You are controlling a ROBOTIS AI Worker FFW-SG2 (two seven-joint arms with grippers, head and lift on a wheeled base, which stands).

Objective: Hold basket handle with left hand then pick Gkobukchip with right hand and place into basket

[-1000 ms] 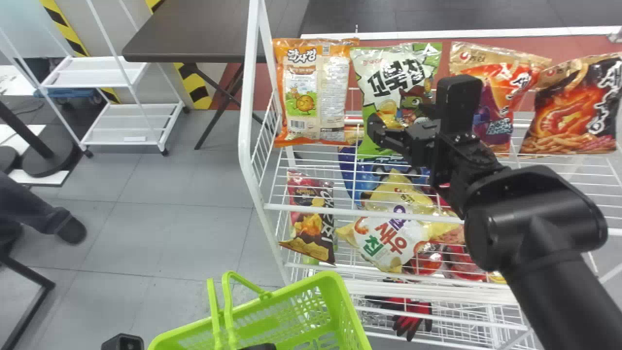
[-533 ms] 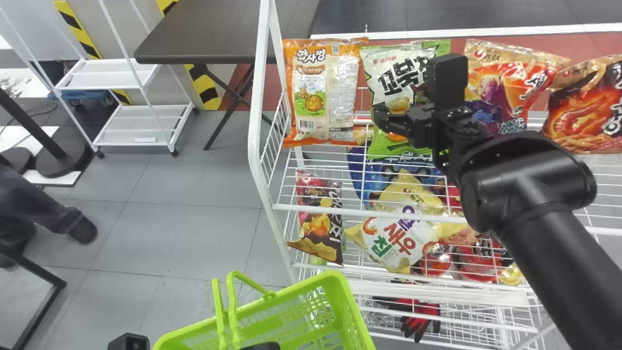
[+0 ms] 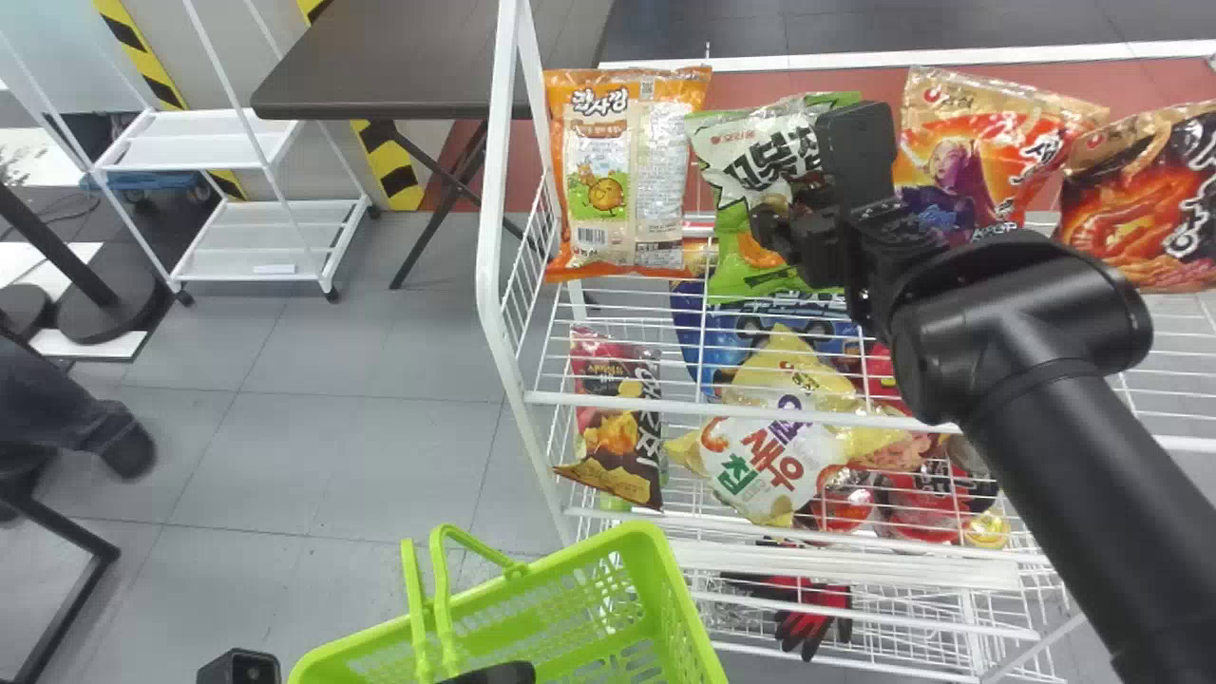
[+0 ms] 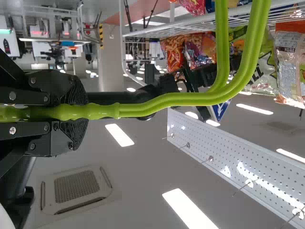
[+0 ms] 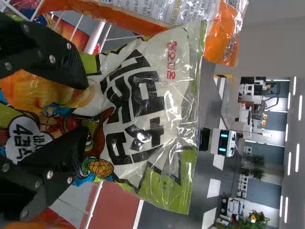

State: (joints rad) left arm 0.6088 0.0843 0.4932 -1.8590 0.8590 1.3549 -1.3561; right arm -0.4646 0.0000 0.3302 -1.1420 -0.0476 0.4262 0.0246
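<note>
In the head view my right gripper [image 3: 774, 233] is on the front of the green-and-white Gkobukchip bag [image 3: 739, 249] on the rack's upper level. The right wrist view has the right gripper [image 5: 87, 108] shut on the Gkobukchip bag [image 5: 176, 114], whose film bulges between the fingers and narrows beside them. At the bottom edge of the head view, the housing of my left gripper [image 3: 237, 667] stands left of the green basket [image 3: 689, 608]. My left gripper [image 4: 78, 112] in the left wrist view is shut on the basket's green handle [image 4: 186, 99].
An orange bag [image 3: 603, 176] hangs left of the Gkobukchip bag, red-orange bags [image 3: 959, 171] right of it. Lower on the white wire rack [image 3: 489, 237] lie a yellow-white bag [image 3: 774, 456] and a dark red bag [image 3: 617, 418]. A dark table [image 3: 408, 62] stands behind.
The right gripper has shifted slightly lower against the Gkobukchip bag, whose top has sunk and tilted and whose front looks more bunched. The basket keeps its place beside the rack.
</note>
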